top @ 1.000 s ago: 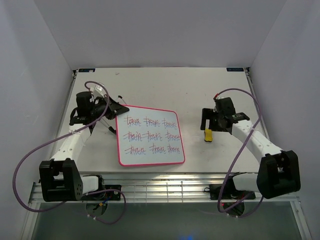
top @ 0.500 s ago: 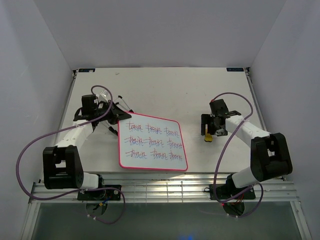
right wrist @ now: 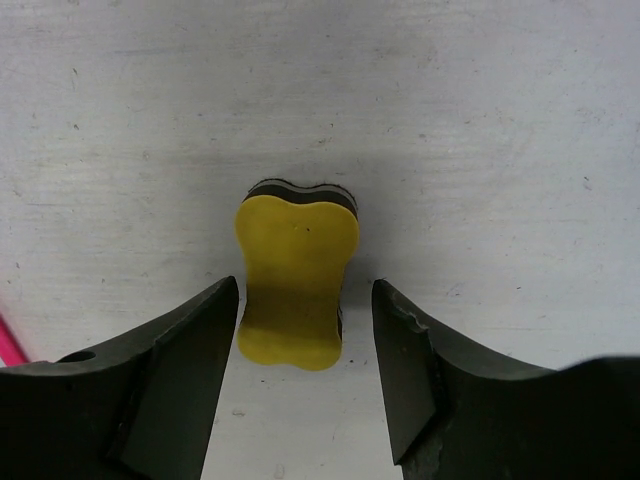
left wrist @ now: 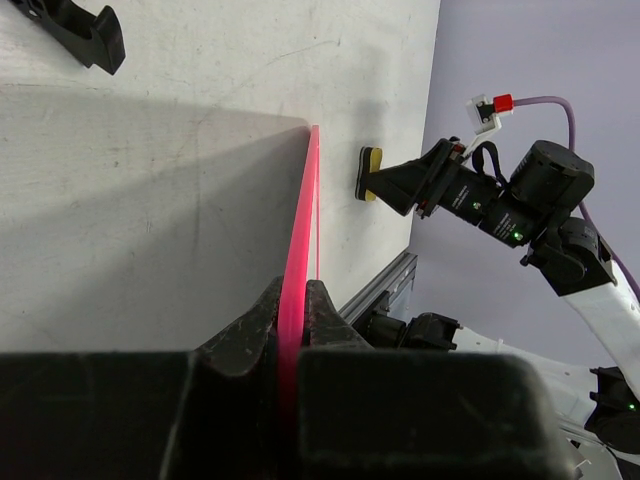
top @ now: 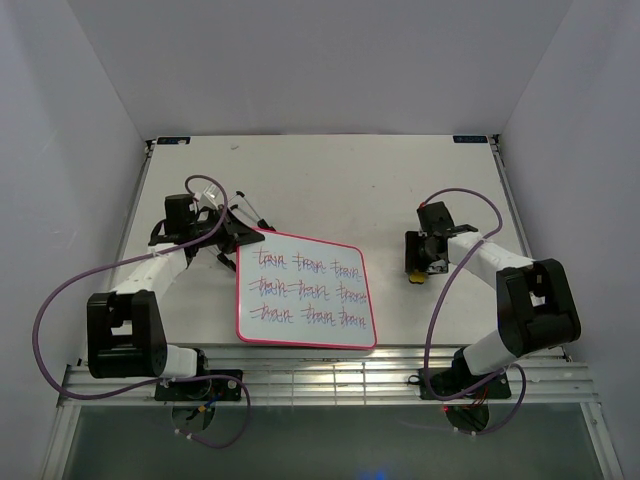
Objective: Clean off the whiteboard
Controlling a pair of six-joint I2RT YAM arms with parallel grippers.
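Clamping the pink rim of the whiteboard (top: 305,290), the left gripper (left wrist: 293,300) apparently steadied it on the table (top: 330,180) between both arms; the right gripper (right wrist: 305,292) held its jaws apart, straddling the yellow sponge (right wrist: 297,262) for pickup.

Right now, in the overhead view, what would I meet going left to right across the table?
left gripper → whiteboard → yellow sponge. The right gripper overlaps the sponge, so it has no clear place in the order.
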